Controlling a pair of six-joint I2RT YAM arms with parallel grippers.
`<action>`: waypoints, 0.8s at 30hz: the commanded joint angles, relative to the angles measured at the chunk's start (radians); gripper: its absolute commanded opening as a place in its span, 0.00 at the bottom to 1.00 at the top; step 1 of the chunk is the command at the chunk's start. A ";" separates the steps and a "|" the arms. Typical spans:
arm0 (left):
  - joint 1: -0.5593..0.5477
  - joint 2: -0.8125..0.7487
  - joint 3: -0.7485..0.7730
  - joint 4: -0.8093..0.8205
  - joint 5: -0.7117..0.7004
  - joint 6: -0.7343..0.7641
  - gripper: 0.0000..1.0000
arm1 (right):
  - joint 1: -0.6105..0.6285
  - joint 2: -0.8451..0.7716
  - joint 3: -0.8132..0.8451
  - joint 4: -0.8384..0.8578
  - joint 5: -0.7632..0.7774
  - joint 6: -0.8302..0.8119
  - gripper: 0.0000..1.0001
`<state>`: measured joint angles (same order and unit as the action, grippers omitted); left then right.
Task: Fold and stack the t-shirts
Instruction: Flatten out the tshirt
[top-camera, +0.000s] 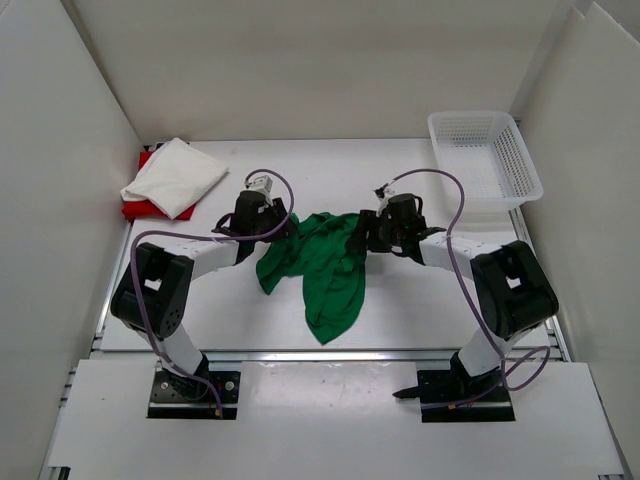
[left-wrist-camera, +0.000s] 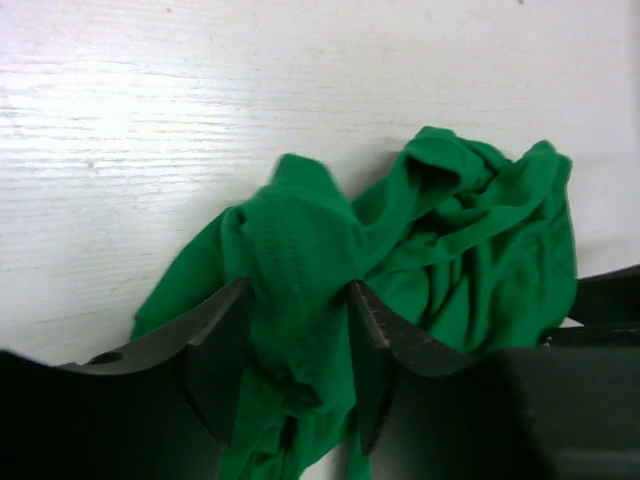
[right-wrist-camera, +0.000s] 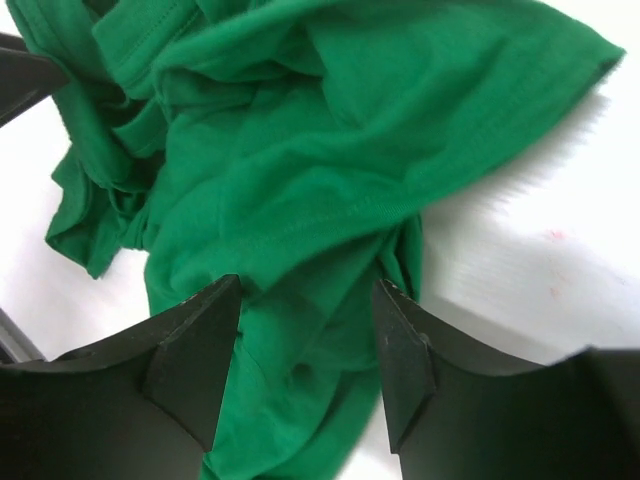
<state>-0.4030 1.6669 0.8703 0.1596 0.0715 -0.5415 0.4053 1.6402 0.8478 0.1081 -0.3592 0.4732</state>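
The green t-shirt (top-camera: 325, 265) lies crumpled mid-table, with a long tail trailing toward the near edge. My left gripper (top-camera: 281, 228) is at its left upper corner and closing on a bunched fold with a hem (left-wrist-camera: 300, 330). My right gripper (top-camera: 360, 238) is at its right upper edge. Its jaws stand apart, low over a flat layer of the green cloth (right-wrist-camera: 310, 330) that runs between and under the fingers. The white t-shirt (top-camera: 175, 175) lies folded at the back left on top of the red t-shirt (top-camera: 134, 208), of which only an edge shows.
A white plastic mesh basket (top-camera: 520, 165) stands at the back right corner. White walls close in the left, back and right sides. The arm bases sit on a white board at the near edge.
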 joint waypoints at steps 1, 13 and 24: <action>-0.008 0.005 0.033 0.049 0.047 -0.008 0.51 | 0.004 0.015 0.065 0.067 -0.038 0.012 0.53; 0.023 0.067 0.071 0.050 0.105 -0.035 0.20 | 0.012 0.095 0.135 0.035 -0.073 0.022 0.13; 0.153 -0.350 -0.031 -0.005 0.227 -0.103 0.00 | -0.006 -0.339 0.223 -0.232 0.052 -0.107 0.00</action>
<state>-0.3103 1.4971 0.8516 0.1471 0.2344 -0.6201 0.4091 1.4647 0.9749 -0.0761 -0.3561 0.4305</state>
